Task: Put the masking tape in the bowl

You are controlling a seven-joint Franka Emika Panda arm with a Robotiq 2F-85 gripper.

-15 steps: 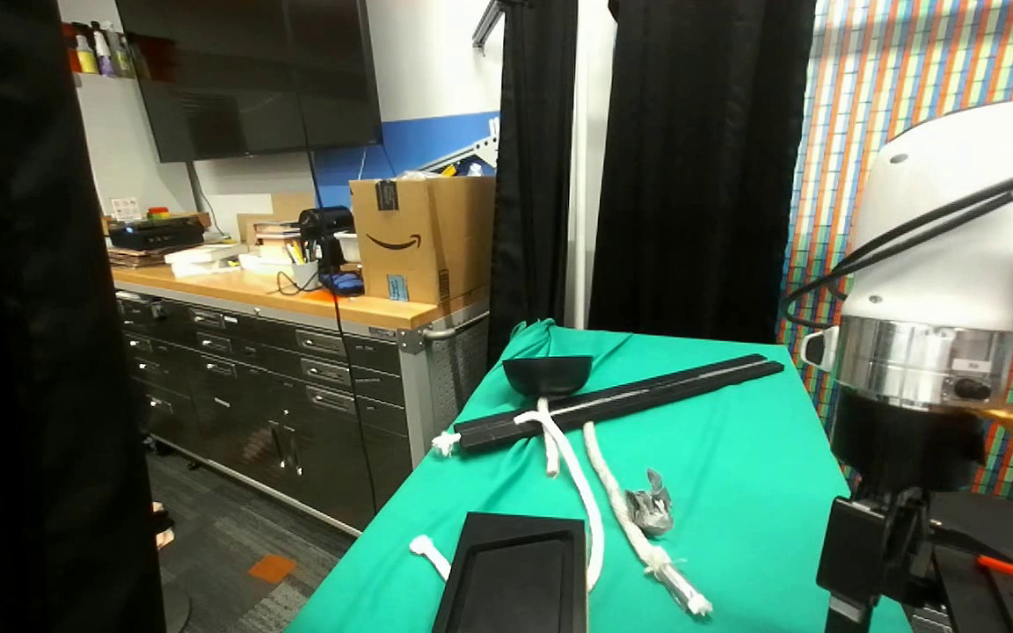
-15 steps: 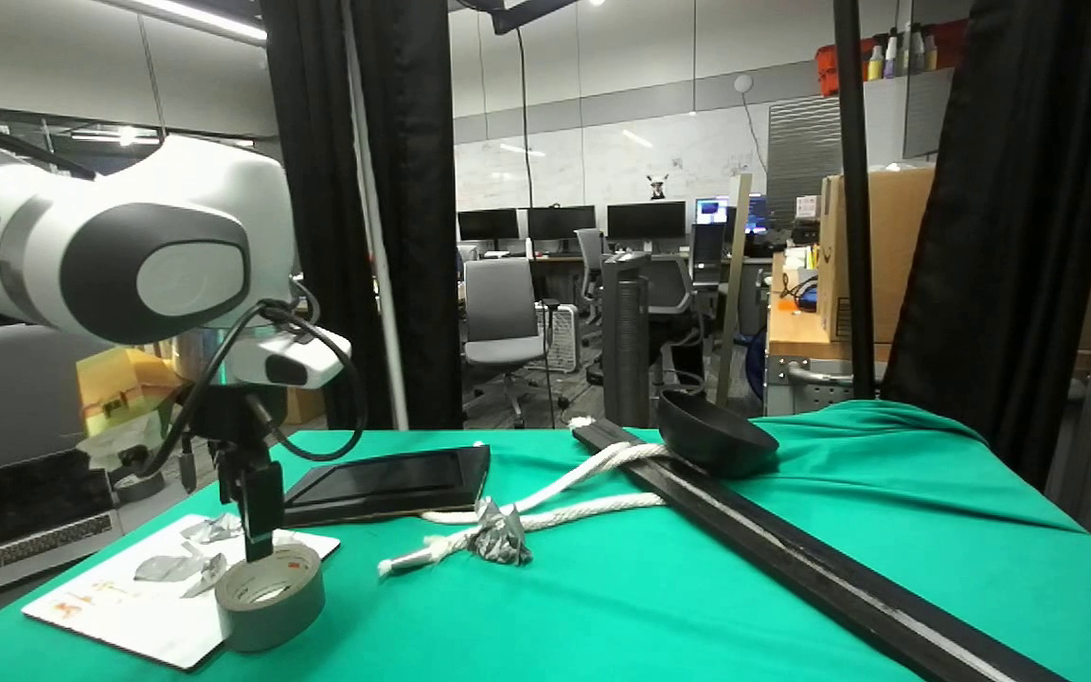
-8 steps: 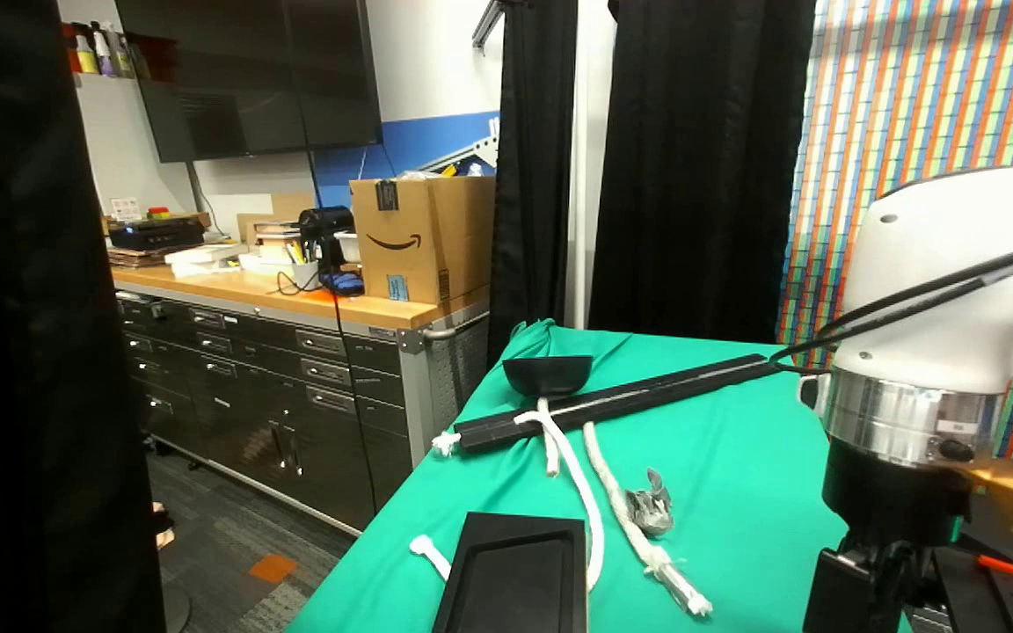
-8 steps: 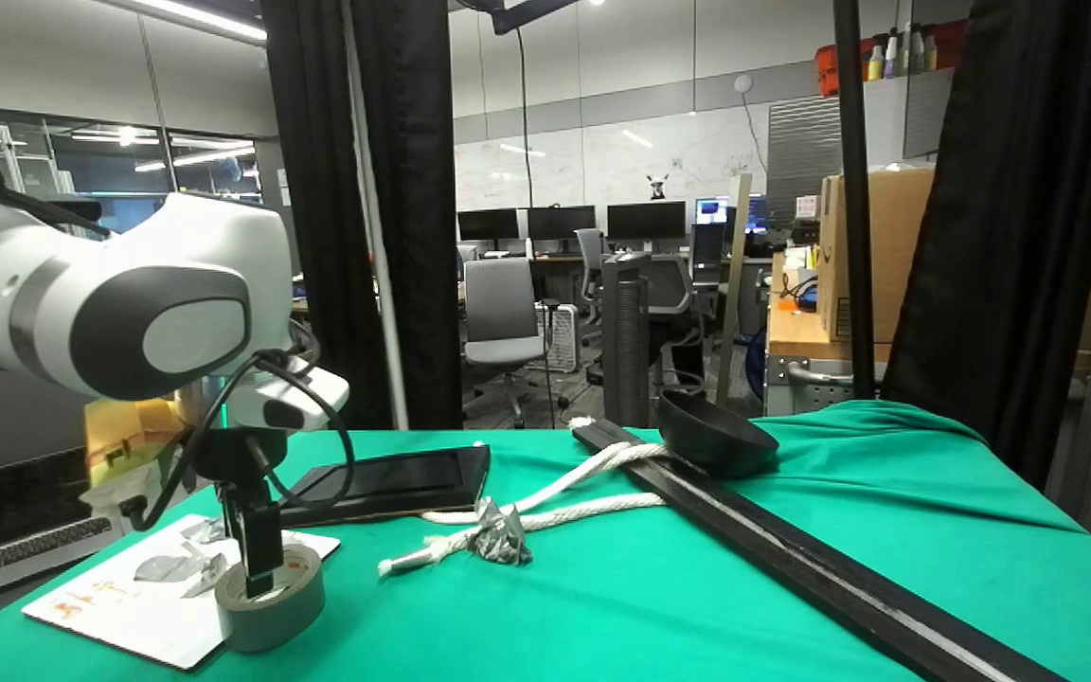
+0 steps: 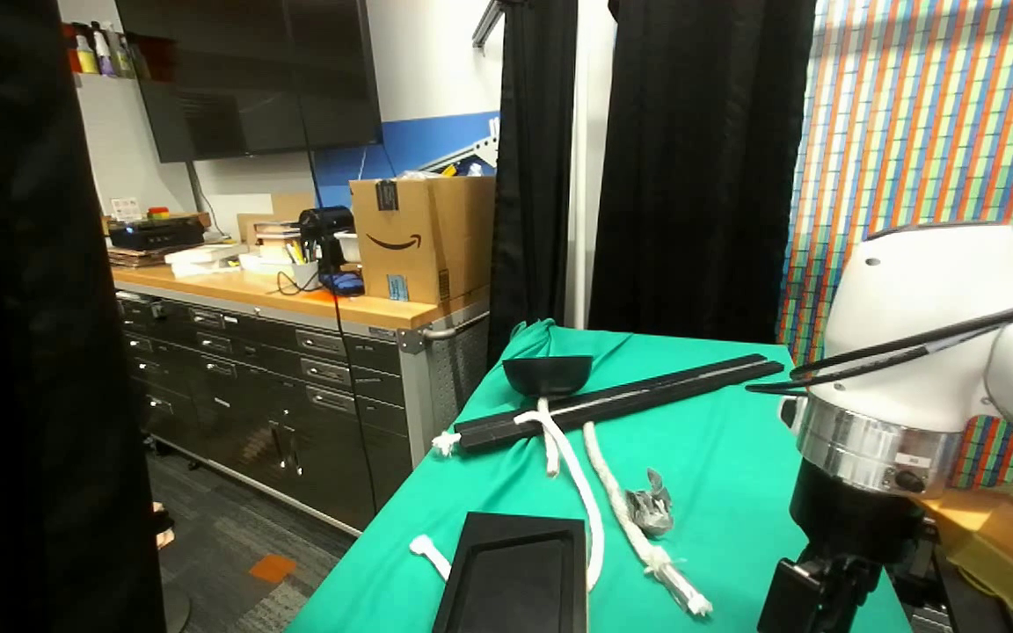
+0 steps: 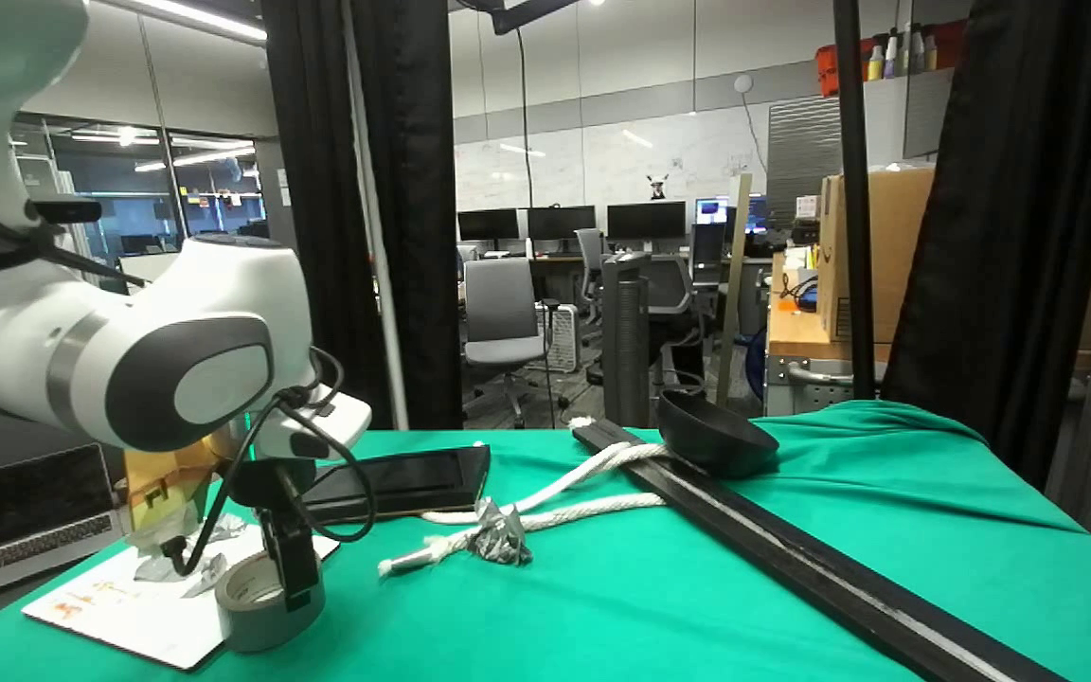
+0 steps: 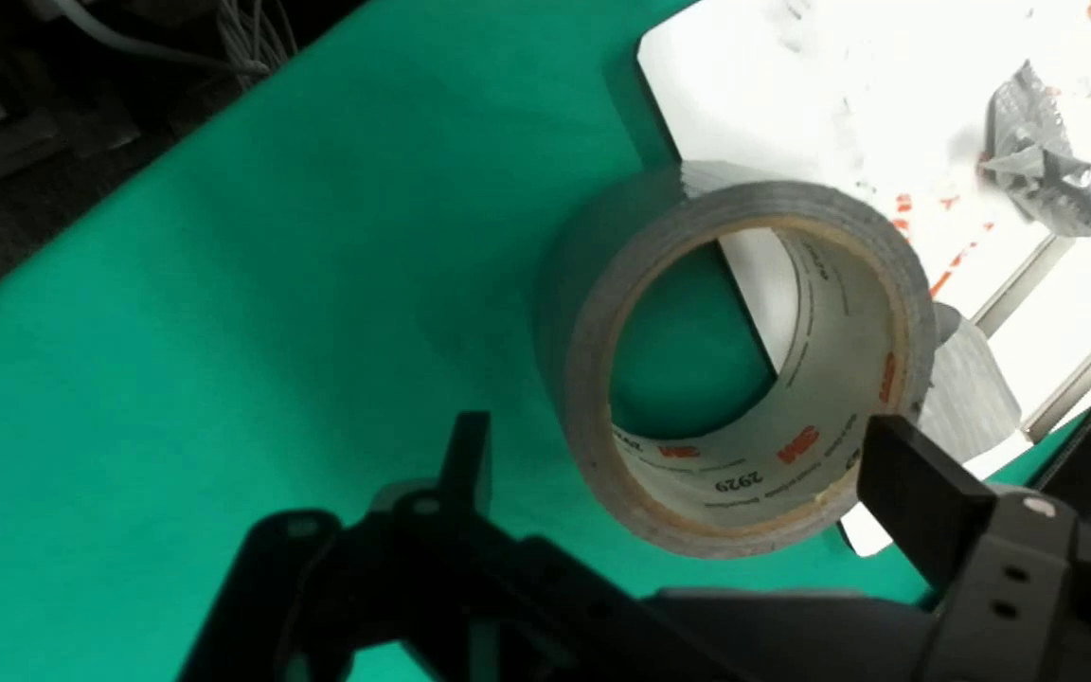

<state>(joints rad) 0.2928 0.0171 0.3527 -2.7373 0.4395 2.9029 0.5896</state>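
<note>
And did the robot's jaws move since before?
Yes: in an exterior view, the jaws moved down and right in the picture, compared with the unmoved tape roll.

A white rope (image 6: 621, 455) is laid over a long black stick (image 6: 792, 559) on a green cloth (image 6: 602, 616), and a second rope (image 6: 593, 511) is touched by a crumpled silver wad (image 6: 500, 538). A black slab (image 5: 520, 576) is set beside the first, and a white board (image 7: 792, 85) is marked in red and strewn with grey scraps (image 7: 1043, 170). In an exterior view, a box (image 5: 423, 242) is perched on a counter (image 5: 366, 308), and a screen (image 5: 247, 79) is mounted above. Black curtains (image 5: 700, 176) are hung behind the cloth. Chairs (image 6: 505, 308) and monitors (image 6: 562, 223) are seen beyond, and a laptop (image 6: 25, 497) is partly hidden.
</note>
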